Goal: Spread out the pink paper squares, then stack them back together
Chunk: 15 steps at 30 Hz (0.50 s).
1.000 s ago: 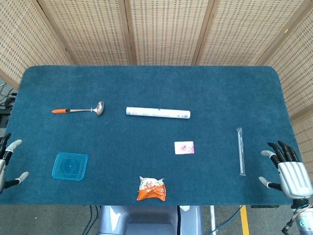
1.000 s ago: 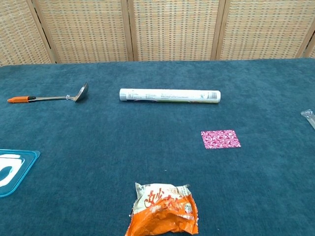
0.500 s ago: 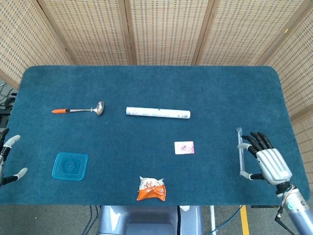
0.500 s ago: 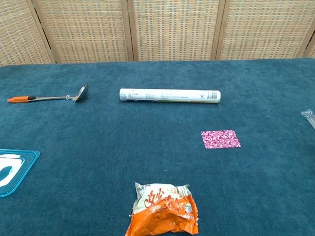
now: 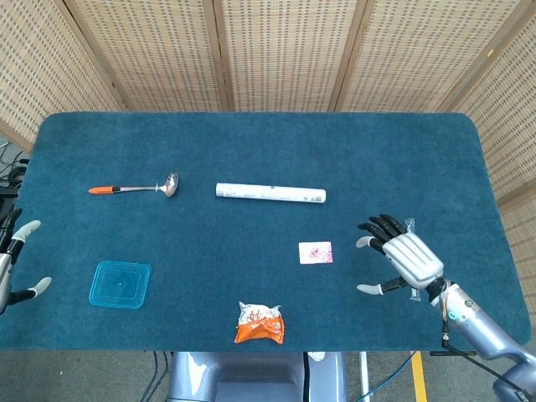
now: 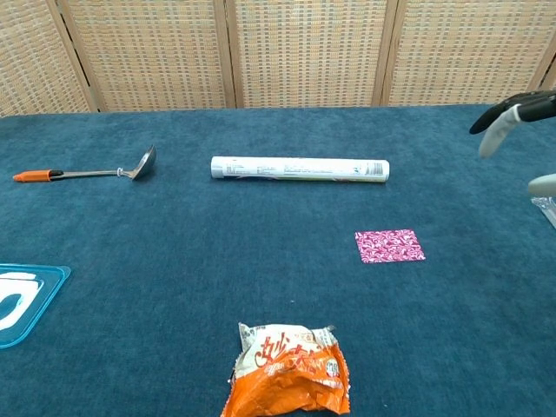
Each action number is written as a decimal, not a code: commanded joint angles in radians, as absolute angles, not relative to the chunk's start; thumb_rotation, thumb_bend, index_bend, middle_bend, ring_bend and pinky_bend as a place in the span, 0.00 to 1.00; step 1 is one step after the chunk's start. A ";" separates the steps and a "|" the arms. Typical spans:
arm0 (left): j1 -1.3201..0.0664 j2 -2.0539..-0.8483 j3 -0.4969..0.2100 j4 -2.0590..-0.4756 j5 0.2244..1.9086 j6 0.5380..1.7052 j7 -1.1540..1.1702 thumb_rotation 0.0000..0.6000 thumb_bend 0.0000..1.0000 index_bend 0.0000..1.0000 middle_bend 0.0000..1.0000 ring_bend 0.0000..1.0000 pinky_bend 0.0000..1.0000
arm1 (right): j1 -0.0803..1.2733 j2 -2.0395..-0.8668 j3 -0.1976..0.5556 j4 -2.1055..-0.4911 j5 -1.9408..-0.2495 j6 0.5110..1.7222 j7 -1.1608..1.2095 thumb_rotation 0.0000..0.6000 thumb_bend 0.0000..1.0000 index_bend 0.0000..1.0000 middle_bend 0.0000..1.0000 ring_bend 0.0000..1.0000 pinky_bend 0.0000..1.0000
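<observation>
Head view shows the right robot hand (image 5: 400,261) open above the worktop (image 5: 251,151), fingers spread, holding nothing. Just beyond its fingertips lies the small stack of pink patterned paper squares (image 5: 316,252), unspread. Next: reach over, press down, fan them apart.
</observation>
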<state>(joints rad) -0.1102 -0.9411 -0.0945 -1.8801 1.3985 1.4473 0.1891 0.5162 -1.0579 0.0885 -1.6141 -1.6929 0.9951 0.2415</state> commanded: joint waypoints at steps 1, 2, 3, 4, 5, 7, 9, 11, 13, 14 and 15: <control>-0.117 -0.940 -0.097 -1.883 1.390 1.439 0.194 0.99 0.12 0.15 0.00 0.00 0.00 | 0.570 -1.098 0.089 -1.572 -1.691 0.930 0.238 0.30 0.00 0.26 0.11 0.00 0.00; -0.119 -0.940 -0.098 -1.883 1.387 1.436 0.196 0.99 0.12 0.15 0.00 0.00 0.00 | 0.580 -1.107 0.087 -1.563 -1.689 0.921 0.238 0.29 0.00 0.23 0.11 0.00 0.00; -0.121 -0.940 -0.098 -1.883 1.384 1.433 0.196 0.99 0.12 0.15 0.00 0.00 0.00 | 0.587 -1.114 0.085 -1.556 -1.687 0.916 0.237 0.29 0.00 0.21 0.10 0.00 0.00; -0.123 -0.939 -0.099 -1.883 1.381 1.431 0.197 0.99 0.12 0.15 0.00 0.00 0.00 | 0.596 -1.123 0.082 -1.546 -1.686 0.910 0.234 0.29 0.00 0.17 0.10 0.00 0.00; -0.124 -0.939 -0.100 -1.883 1.379 1.430 0.198 0.99 0.12 0.15 0.00 0.00 0.00 | 0.600 -1.130 0.080 -1.539 -1.685 0.908 0.232 0.29 0.00 0.14 0.09 0.00 0.00; -0.127 -0.939 -0.101 -1.883 1.374 1.427 0.200 0.99 0.12 0.15 0.00 0.00 0.00 | 0.608 -1.145 0.078 -1.521 -1.684 0.909 0.226 0.28 0.00 0.11 0.07 0.00 0.00; -0.129 -0.939 -0.101 -1.884 1.372 1.425 0.201 0.99 0.12 0.15 0.00 0.00 0.00 | 0.616 -1.155 0.073 -1.507 -1.681 0.905 0.221 0.28 0.00 0.10 0.06 0.00 0.00; -0.132 -0.939 -0.101 -1.885 1.370 1.422 0.201 0.99 0.12 0.15 0.00 0.00 0.00 | 0.626 -1.166 0.066 -1.491 -1.681 0.899 0.210 0.28 0.00 0.10 0.05 0.00 0.00; -0.135 -0.940 -0.101 -1.885 1.367 1.418 0.203 0.99 0.12 0.15 0.00 0.00 0.00 | 0.635 -1.178 0.056 -1.472 -1.690 0.895 0.190 0.28 0.00 0.10 0.05 0.00 0.00; -0.136 -0.940 -0.101 -1.885 1.365 1.416 0.204 0.99 0.12 0.15 0.00 0.00 0.00 | 0.638 -1.183 0.050 -1.463 -1.696 0.894 0.180 0.28 0.00 0.10 0.05 0.00 0.00; -0.138 -0.940 -0.100 -1.885 1.364 1.414 0.206 0.99 0.12 0.15 0.00 0.00 0.00 | 0.642 -1.188 0.044 -1.452 -1.703 0.894 0.167 0.28 0.00 0.10 0.05 0.00 0.00</control>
<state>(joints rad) -0.1371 -0.9401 -0.1004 -1.8848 1.3639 1.4144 0.2053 0.6347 -1.1787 0.0536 -1.4647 -1.6933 0.8964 0.1818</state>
